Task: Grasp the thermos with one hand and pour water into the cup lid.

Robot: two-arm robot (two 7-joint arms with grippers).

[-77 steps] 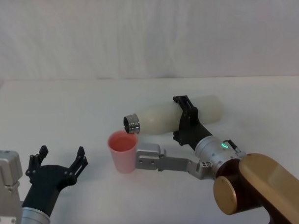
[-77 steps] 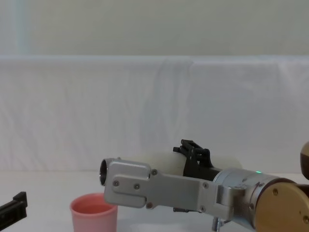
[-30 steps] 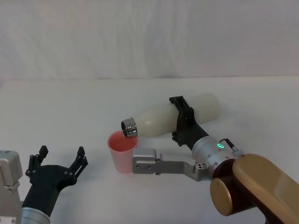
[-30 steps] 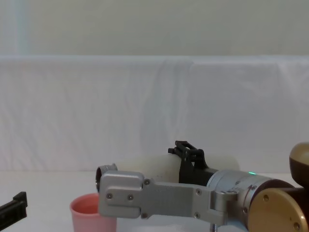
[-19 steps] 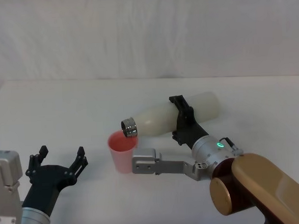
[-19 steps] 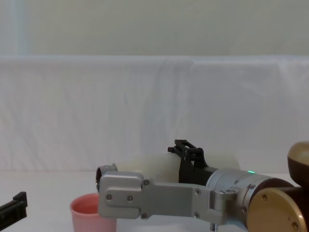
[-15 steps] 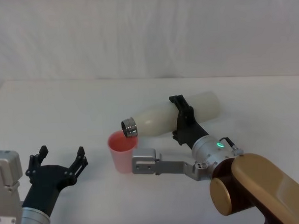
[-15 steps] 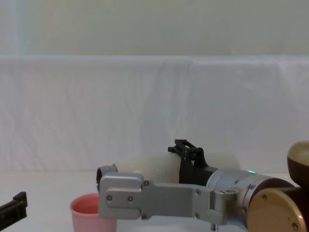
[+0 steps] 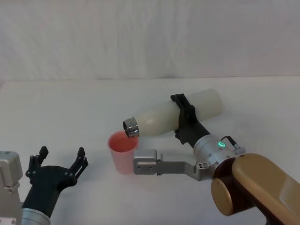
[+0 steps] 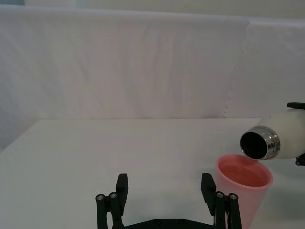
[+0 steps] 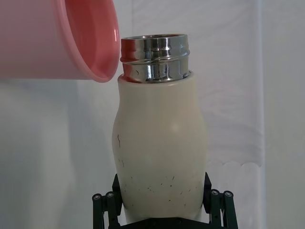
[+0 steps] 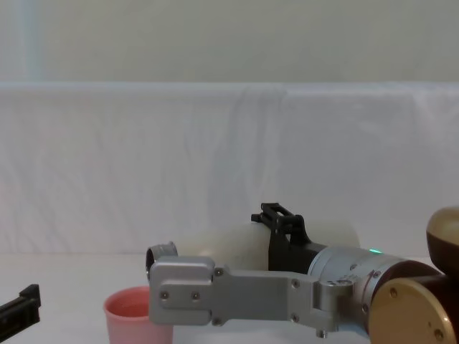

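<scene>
The surface (image 9: 66,103) lies bare across its far half left of the thermos and its whole left side, so a gripper could pass freely there. Near the middle stands the cup lid (image 9: 123,152), and over its rim hangs the steel neck of the thermos (image 9: 165,119), held nearly level by the right gripper (image 9: 185,119), whose jaws clamp the bottle's body. That gripper, its silver wrist link (image 9: 161,166) and the brown arm housing (image 9: 261,192) block the near right. The left gripper (image 9: 57,165) sits low at the near left, jaws spread, well apart from the cup lid, with bare surface between them.
</scene>
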